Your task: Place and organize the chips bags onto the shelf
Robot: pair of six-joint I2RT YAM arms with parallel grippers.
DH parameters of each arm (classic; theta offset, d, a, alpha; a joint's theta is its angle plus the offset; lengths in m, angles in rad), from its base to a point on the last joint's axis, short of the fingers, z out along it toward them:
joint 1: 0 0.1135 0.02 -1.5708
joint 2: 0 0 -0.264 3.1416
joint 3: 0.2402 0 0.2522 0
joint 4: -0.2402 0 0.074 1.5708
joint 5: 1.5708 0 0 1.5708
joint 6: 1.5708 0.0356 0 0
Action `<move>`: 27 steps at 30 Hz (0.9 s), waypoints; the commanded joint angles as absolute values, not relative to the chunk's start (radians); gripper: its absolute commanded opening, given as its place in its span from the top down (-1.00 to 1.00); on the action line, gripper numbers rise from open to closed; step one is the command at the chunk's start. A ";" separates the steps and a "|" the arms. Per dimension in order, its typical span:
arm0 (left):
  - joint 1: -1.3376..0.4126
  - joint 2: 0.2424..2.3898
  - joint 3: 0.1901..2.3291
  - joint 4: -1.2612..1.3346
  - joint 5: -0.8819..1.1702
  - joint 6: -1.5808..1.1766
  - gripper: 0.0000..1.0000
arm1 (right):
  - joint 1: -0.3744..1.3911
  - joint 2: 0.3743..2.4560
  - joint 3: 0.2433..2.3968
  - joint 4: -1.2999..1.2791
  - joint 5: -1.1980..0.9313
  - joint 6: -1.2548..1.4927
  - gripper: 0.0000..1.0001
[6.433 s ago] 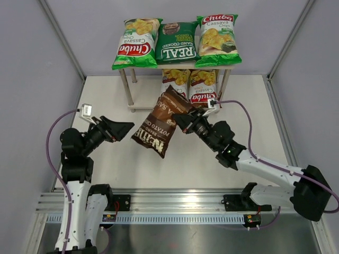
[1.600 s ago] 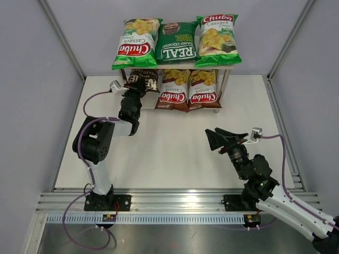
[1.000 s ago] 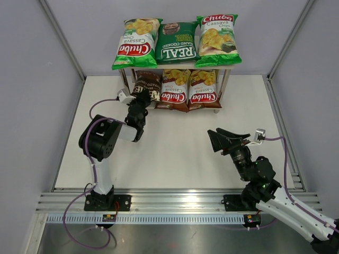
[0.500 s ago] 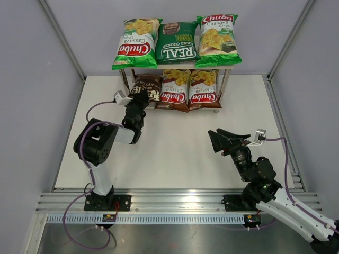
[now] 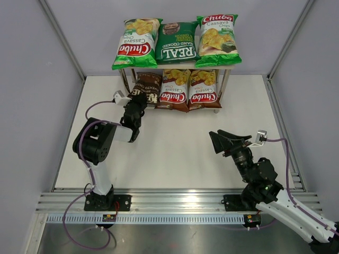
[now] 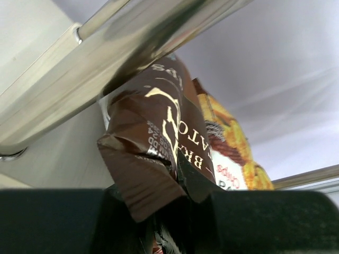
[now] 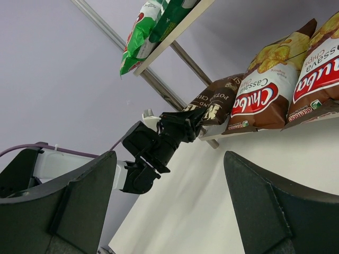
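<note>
Five chips bags are seen shelved. The sixth, the Kettle bag (image 5: 147, 87), is lodged at the left of the shelf's (image 5: 224, 84) lower tier, its edge pinched by the left gripper (image 5: 136, 103); release is judged outstanding. The right gripper (image 5: 225, 142) is held spread, well apart.

From above, the far end of the dark-brown Kettle bag (image 5: 147, 87) showed just below the upper board of the shelf (image 5: 224, 84), and the tips of the left gripper (image 5: 140, 99) were lost against the bag. In the left wrist view its near end vanished behind a dark, blurred band along the bottom edge, so whether the jaws clamped it could not be told.
</note>
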State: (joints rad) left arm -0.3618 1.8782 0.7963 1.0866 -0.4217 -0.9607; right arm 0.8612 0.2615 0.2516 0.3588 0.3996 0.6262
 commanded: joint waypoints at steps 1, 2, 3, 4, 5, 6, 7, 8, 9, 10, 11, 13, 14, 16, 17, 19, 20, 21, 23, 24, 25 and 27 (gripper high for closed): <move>-0.359 1.885 0.856 1.022 -0.410 -0.946 0.63 | 0.862 0.245 0.258 0.356 0.410 0.624 -0.80; -0.359 1.884 0.862 0.982 -0.408 -0.943 0.63 | 0.862 0.247 0.258 0.354 0.410 0.624 -0.81; -0.359 1.884 0.867 0.962 -0.408 -0.945 0.63 | 0.862 0.245 0.258 0.354 0.410 0.624 -0.81; -0.359 1.885 0.874 0.945 -0.407 -0.949 0.63 | 0.864 0.244 0.258 0.354 0.410 0.624 -0.81; -0.359 1.884 0.876 0.921 -0.407 -0.953 0.63 | 0.862 0.244 0.256 0.354 0.410 0.629 -0.81; -0.360 1.884 0.876 0.913 -0.405 -0.953 0.63 | 0.862 0.245 0.256 0.354 0.407 0.627 -0.81; -0.360 1.885 0.880 0.879 -0.403 -0.960 0.62 | 0.862 0.244 0.258 0.353 0.407 0.627 -0.80; -0.360 1.884 0.885 0.858 -0.408 -0.963 0.62 | 0.862 0.244 0.256 0.353 0.407 0.629 -0.80; -0.360 1.882 0.888 0.833 -0.416 -0.971 0.61 | 0.862 0.244 0.256 0.353 0.408 0.629 -0.81; -0.360 1.878 0.888 0.798 -0.426 -0.983 0.61 | 0.862 0.244 0.256 0.351 0.408 0.630 -0.81; -0.360 1.876 0.887 0.789 -0.429 -0.985 0.60 | 0.862 0.242 0.256 0.351 0.405 0.630 -0.81; -0.360 1.871 0.879 0.773 -0.430 -0.991 0.50 | 0.862 0.241 0.258 0.348 0.407 0.630 -0.80; -0.360 1.870 0.880 0.766 -0.428 -0.992 0.42 | 0.862 0.241 0.258 0.348 0.407 0.627 -0.80; -0.360 1.870 0.884 0.752 -0.423 -0.986 0.21 | 0.864 0.242 0.261 0.344 0.405 0.626 -0.81; -0.360 1.870 0.890 0.740 -0.425 -0.986 0.17 | 0.862 0.244 0.262 0.341 0.405 0.624 -0.81; -0.359 1.871 0.902 0.710 -0.416 -0.973 0.10 | 0.862 0.244 0.267 0.331 0.407 0.621 -0.81; -0.359 1.874 0.922 0.694 -0.411 -0.971 0.10 | 0.862 0.245 0.268 0.325 0.408 0.618 -0.80; -0.357 1.875 0.931 0.655 -0.404 -0.969 0.09 | 0.862 0.245 0.271 0.321 0.410 0.615 -0.81; -0.359 1.859 0.939 0.626 -0.400 -0.963 -0.08 | 0.862 0.244 0.278 0.307 0.413 0.611 -0.81; -0.359 1.852 0.931 0.614 -0.403 -0.962 -0.16 | 0.864 0.247 0.284 0.302 0.416 0.607 -0.81; -0.359 1.841 0.925 0.609 -0.403 -0.963 -0.30 | 0.862 0.247 0.287 0.296 0.416 0.604 -0.81; -0.359 1.813 0.911 0.579 -0.411 -0.963 -0.44 | 0.862 0.255 0.298 0.279 0.422 0.600 -0.82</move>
State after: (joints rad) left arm -0.3588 1.8668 0.9081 0.6636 -0.4091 -0.9852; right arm 0.8612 0.2489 0.2531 0.2951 0.4015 0.6247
